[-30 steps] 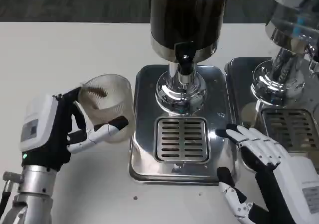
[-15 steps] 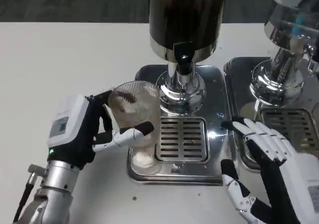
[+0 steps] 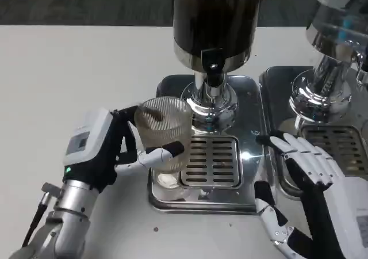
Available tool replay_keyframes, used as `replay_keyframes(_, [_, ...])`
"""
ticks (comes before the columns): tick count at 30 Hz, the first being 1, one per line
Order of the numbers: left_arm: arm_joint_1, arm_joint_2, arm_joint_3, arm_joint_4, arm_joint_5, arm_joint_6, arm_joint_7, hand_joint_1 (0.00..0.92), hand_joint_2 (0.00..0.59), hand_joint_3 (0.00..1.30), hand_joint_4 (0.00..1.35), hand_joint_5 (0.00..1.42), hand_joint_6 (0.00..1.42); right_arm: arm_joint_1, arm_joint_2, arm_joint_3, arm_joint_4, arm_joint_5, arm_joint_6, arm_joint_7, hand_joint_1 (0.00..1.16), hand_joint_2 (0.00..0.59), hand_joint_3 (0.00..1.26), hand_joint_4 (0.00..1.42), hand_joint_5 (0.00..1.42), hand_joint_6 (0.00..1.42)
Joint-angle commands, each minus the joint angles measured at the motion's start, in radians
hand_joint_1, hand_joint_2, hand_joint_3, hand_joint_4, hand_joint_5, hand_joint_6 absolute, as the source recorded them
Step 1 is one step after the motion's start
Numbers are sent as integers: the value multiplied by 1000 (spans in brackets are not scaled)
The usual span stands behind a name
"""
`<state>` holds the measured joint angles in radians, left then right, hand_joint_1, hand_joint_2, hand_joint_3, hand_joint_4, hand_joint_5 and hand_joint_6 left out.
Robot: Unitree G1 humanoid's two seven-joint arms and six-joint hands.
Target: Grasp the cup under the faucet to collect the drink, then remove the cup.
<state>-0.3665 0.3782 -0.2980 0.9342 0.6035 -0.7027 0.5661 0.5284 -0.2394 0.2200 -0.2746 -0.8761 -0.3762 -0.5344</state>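
Cup [image 3: 164,133] sitting upright in left hand [image 3: 109,149], fingers wrapping its side, hovering over drip tray [image 3: 253,103] left edge. Lying left of and below faucet [image 3: 213,63]; needing rightward shift. Right hand [image 3: 310,178] spreading, holding nothing, beside tray.

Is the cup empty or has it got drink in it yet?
Empty, as far as shows: the ribbed clear cup in the left hand looks see-through to its base, no dark liquid inside.
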Motion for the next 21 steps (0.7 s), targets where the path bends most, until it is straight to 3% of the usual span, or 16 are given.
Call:
replay_keyframes(1, [-60, -16, -32, 39, 25, -26, 7, 235, 124, 618, 795, 1033, 1238, 14, 18, -2, -16, -4, 11, -16, 304, 486, 272, 191, 186, 178])
replay_keyframes(15, [-139, -60, -105, 142, 61, -10, 17, 223, 127, 603, 756, 1003, 1203, 29, 52, 6, -25, -1, 23, -12, 303, 486, 280, 201, 205, 178])
replay_keyframes(21, [-161, -74, -131, 169, 56, -18, -11, 195, 120, 527, 623, 855, 1060, 24, 59, 8, -23, 5, 29, -4, 303, 486, 281, 207, 209, 178])
